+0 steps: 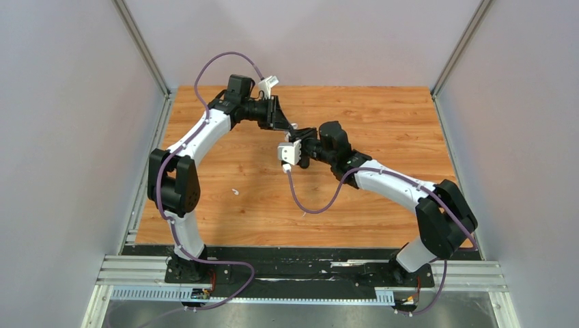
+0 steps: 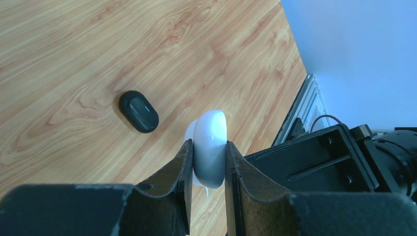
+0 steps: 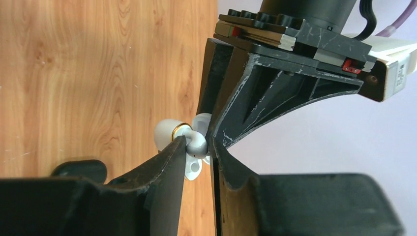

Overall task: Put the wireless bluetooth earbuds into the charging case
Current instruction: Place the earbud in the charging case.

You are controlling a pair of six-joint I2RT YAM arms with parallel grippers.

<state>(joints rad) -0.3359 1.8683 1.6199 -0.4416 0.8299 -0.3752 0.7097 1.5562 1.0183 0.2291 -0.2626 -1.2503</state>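
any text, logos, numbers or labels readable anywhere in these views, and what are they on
None: no text can be read in any view.
The black oval plastic case on the wooden table bears only a short pale dash, not a letter.
The white rounded plastic case and the white earbud with a gold ring show no marking on the faces in view.

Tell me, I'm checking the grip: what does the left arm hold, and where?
The white charging case, its two broad sides pinched between the jaws of the left gripper, rounded end sticking out.
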